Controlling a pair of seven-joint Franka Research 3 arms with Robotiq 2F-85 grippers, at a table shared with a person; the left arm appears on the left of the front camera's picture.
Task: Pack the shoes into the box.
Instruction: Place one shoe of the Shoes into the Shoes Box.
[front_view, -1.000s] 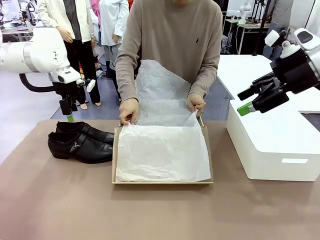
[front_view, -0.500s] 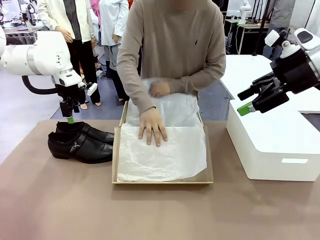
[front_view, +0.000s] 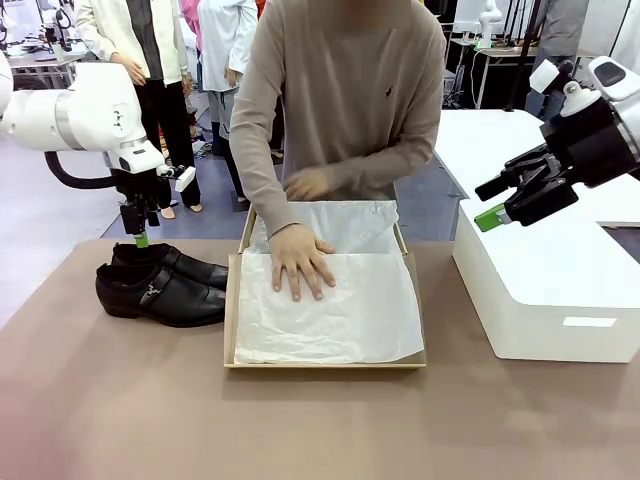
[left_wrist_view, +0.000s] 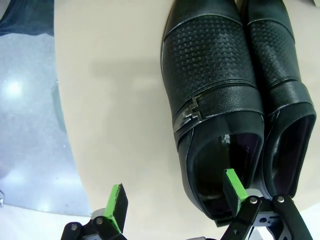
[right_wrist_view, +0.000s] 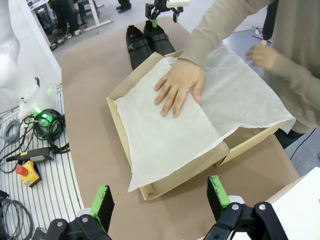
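Shoes (front_view: 160, 285) lie just left of the box (front_view: 231, 300); left hand (front_view: 141, 236) spread left of it, right hand (front_view: 484, 204) spread right of it.

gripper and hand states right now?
Left gripper: open, empty, over the shoes.
Right gripper: open, empty.
Person's right hand: flat on the tissue paper in the box.
Person's left hand: raised, empty.

I've got a brown table (front_view: 100, 400) with a white plastic box (front_view: 545, 290) on its right side. Grey glossy floor (front_view: 50, 230) beyond, catching light glare. White table (front_view: 480, 140) at back right, people (front_view: 150, 50) standing back left.
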